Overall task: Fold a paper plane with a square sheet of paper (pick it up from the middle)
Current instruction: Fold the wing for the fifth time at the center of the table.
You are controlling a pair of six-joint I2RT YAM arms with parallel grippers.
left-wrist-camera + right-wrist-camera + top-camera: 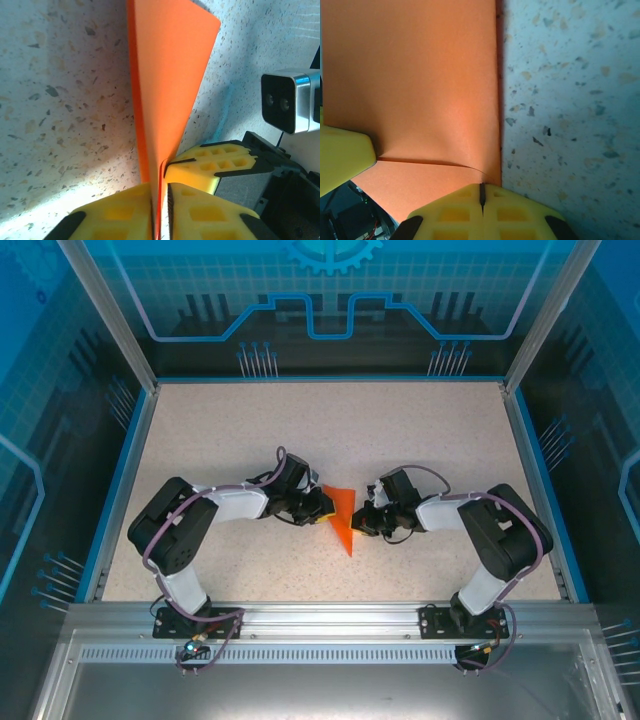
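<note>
Here, paper wedge [341, 512]: long axis far-near, tip nearward.

**Speckled table, one orange sheet**

The table [430, 440] is a pale, speckled slab edged by a blue rim [118, 490], with an aluminium rail [330, 618] along its near side. Just beyond the rail's middle is the square sheet of paper [341, 512], folded to an orange wedge. Whether it rests on the surface cannot be told.
</note>
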